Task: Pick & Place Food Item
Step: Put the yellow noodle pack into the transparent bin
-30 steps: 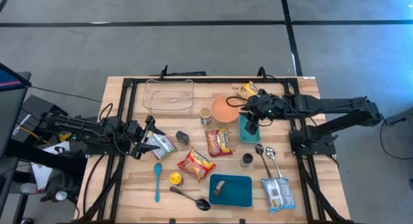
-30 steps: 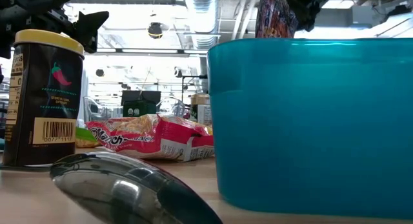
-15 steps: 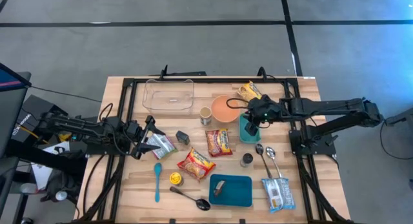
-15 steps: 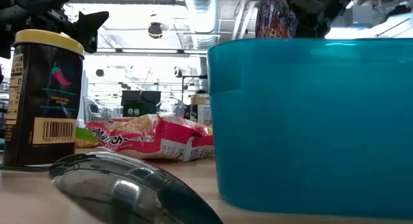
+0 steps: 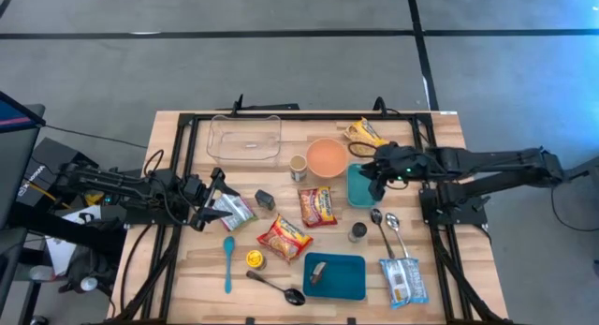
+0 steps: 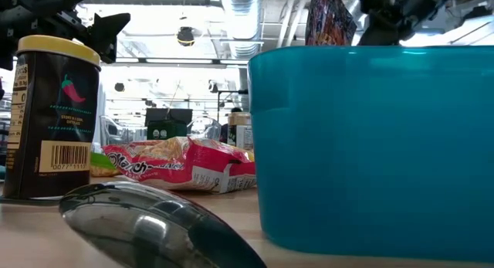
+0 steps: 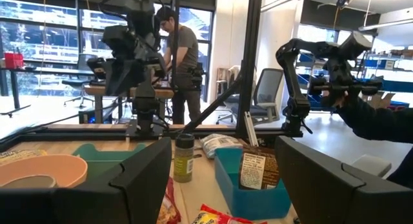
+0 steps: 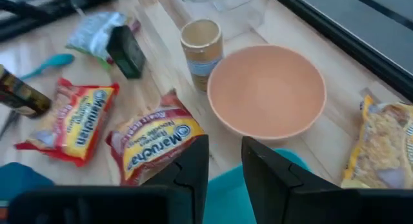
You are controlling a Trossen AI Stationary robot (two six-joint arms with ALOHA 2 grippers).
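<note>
A dark, brown-labelled food packet [image 7: 257, 169] stands upright in the front teal tray. In the low view its top [image 6: 328, 17] shows above the rim of that tray. My right gripper [image 5: 374, 175] hangs well behind and to the right of it, over the small teal container's right edge. Its fingers [image 8: 193, 166] are a narrow gap apart with nothing between them. My left gripper [image 5: 211, 199] waits open at the table's left. A silver-green packet [image 5: 234, 211] lies on the table just in front of its fingers.
An orange bowl [image 5: 328, 157], a cup [image 5: 298, 167] and a clear tub [image 5: 245, 138] stand at the back. Two ramen packets [image 5: 316, 205] [image 5: 284, 237], a spice jar [image 5: 357, 232], spoons [image 5: 386, 227] and a flat teal tray [image 5: 335, 275] fill the middle and front. A yellow noodle bag [image 5: 363, 131] lies far right.
My right gripper has drawn away from the packet toward the table's right edge, sinking a little and rolling about its own axis. The packet stays upright in the front teal tray. The gap between the fingers looks unchanged.
</note>
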